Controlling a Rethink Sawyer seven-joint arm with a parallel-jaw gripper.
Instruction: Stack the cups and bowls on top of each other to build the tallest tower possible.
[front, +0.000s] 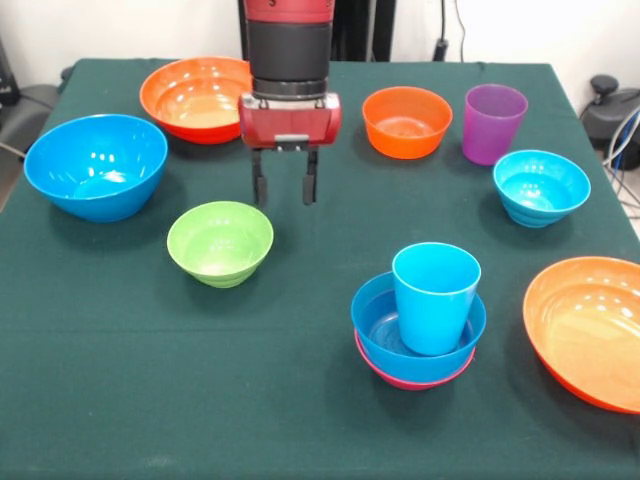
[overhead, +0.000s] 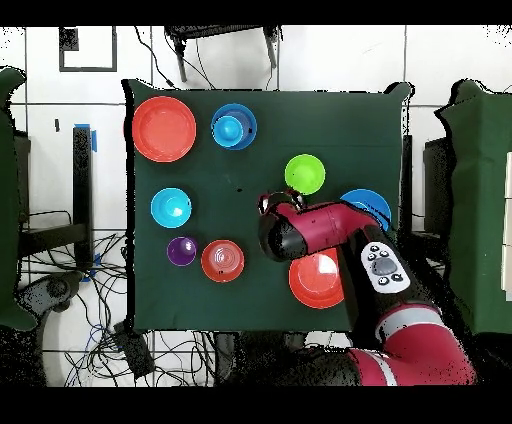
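Observation:
The tower stands at the front right: a pink bowl (front: 410, 383) at the base, a blue bowl (front: 378, 322) in it, and the light blue cup (front: 435, 297) upright inside. It also shows in the overhead view (overhead: 233, 126). My gripper (front: 285, 188) hangs open and empty over the table's middle, just behind the green bowl (front: 220, 243) and above the cloth. The purple cup (front: 492, 123) stands upright at the back right. In the overhead view my wrist covers the gripper (overhead: 272, 204), which is near the green bowl (overhead: 304, 173).
A large blue bowl (front: 97, 165) sits at the left, a large orange bowl (front: 198, 97) behind it. A small orange bowl (front: 406, 121) is next to the purple cup. A cyan bowl (front: 540, 187) and another large orange bowl (front: 590, 330) are at the right edge.

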